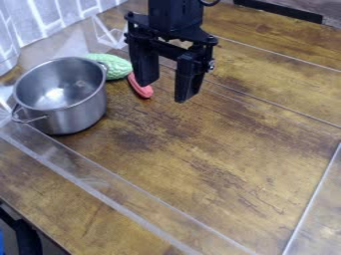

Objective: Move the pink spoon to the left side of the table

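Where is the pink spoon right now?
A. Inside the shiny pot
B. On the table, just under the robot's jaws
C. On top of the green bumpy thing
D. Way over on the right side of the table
B. The pink spoon lies on the wooden table, just below the open gripper, beside the steel pot and green object, not in them.

Pretty beat-up dark wood table (200,169) with clear strips (160,207) running across it. Sitting on it: a steel pot (63,93), a green knobbly thing (115,66) and a pink spoon (140,88) right beside that.
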Available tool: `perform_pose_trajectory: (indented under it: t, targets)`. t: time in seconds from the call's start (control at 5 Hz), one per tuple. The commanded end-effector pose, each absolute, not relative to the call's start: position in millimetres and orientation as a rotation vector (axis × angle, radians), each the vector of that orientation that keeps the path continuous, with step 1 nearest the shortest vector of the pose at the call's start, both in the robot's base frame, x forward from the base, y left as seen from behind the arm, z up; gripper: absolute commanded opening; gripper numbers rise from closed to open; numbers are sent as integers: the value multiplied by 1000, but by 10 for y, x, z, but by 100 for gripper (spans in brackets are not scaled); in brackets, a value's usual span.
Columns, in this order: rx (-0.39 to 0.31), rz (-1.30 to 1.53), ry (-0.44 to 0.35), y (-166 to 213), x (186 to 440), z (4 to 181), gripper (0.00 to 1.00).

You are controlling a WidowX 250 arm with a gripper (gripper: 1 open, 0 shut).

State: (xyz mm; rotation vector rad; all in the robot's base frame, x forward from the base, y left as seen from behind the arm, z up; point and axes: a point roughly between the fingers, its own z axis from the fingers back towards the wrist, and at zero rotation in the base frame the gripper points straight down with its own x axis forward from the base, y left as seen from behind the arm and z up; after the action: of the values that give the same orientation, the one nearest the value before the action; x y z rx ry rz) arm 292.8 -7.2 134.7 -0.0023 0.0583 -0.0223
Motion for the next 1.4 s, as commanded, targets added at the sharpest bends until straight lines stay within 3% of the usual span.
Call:
perform_pose_trajectory:
  t: [0.0,0.4,0.8,1.2]
  targets:
    - [0,-1,65,-73,2988,1312,100]
    - [19,115,63,129,2961,1272,100]
    - [31,104,45,27,3034,1352,100]
    - [-4,87,31,111,3198,1481,100]
